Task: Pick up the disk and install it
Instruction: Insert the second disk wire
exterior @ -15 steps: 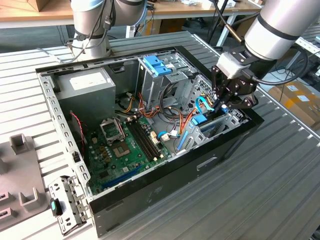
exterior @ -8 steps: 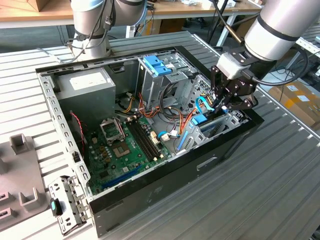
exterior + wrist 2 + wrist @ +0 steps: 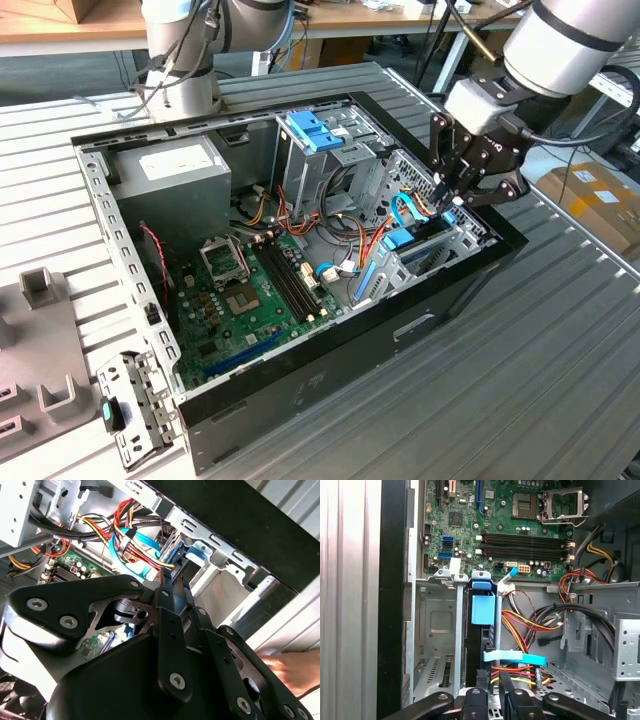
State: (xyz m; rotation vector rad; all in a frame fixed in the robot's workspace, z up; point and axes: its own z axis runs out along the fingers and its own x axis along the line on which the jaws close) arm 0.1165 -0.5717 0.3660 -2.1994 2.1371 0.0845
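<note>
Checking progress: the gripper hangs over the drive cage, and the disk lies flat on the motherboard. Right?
Not quite. The disk stands on edge inside the drive cage, not flat on the motherboard; the first wrist view shows it. The gripper does hang over the cage.

No lettering can be read anywhere. A pale label is seen on the large grey metal power-supply box (image 3: 170, 165) in the exterior view, but its print cannot be made out. White markings are scattered over the green circuit board (image 3: 495, 525) in the first wrist view, and labels are stuck on the brown cardboard box (image 3: 597, 196); none of these is legible.
</note>
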